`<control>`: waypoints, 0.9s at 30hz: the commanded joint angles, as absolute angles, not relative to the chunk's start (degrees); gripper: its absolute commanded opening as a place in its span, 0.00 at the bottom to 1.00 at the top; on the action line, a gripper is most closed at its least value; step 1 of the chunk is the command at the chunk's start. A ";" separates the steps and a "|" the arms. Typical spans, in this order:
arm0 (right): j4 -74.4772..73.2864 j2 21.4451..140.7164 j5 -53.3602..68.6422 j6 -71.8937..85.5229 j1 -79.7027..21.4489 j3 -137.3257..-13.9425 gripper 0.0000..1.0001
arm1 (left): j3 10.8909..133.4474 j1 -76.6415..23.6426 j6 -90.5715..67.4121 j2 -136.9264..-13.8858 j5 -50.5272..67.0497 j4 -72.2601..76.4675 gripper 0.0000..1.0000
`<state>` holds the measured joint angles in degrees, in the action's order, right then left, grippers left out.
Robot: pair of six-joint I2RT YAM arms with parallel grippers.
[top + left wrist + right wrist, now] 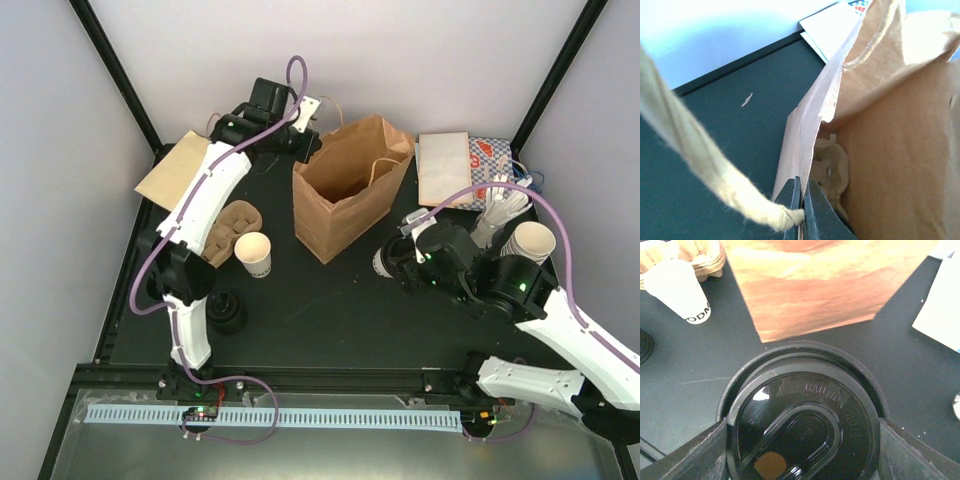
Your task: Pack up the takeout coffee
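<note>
Standing upright on the dark table (pixel 330 300), a paper cup (pixel 254 253) sits just beside the brown cup carrier (pixel 226 228), left of the open paper bag (pixel 350 195). At the bag's rim the left gripper (pixel 802 202) is pinched tight on the paper, next to a rope handle (pixel 695 155). Over to the right, the right gripper (pixel 800 440) stands wide, its jaws pressed against either side of a black lid (pixel 800 415).

The paper cup (pixel 254 254) and carrier (pixel 236 218) stand left of the bag (pixel 345 190), the lid (pixel 800 425) to its right.

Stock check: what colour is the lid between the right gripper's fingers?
The lid is black; the right wrist view shows it best.
</note>
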<state>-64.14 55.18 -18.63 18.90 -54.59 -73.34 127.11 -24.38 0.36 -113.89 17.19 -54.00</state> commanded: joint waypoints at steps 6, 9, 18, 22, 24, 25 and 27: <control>-65.00 52.88 -22.50 19.19 -54.31 -72.47 0.67 | 122.43 -24.14 6.96 -102.58 13.65 -55.20 0.02; -64.81 52.48 -22.43 19.55 -54.32 -71.39 0.67 | 119.40 -24.25 8.84 -99.86 13.35 -54.86 0.02; -67.14 52.20 -28.29 22.87 -54.32 -69.35 0.67 | 104.53 -25.26 11.24 -89.58 11.58 -47.08 0.02; -68.29 51.07 -32.32 24.60 -54.32 -69.09 0.67 | 98.11 -25.76 11.14 -85.45 11.46 -43.33 0.02; -68.68 50.30 -34.21 25.08 -54.32 -69.08 0.67 | 95.33 -26.28 11.39 -83.66 11.42 -42.04 0.02; -68.79 49.83 -35.08 25.38 -54.27 -69.15 0.67 | 94.20 -26.52 11.36 -82.97 11.40 -41.62 0.02; -68.72 48.86 -36.66 25.62 -54.32 -69.32 0.66 | 92.32 -27.07 11.65 -81.64 11.24 -40.88 0.01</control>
<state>-67.79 51.07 -30.46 23.55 -54.54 -69.60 94.87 -26.17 10.37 -84.99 12.78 -44.93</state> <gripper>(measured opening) 0.736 0.017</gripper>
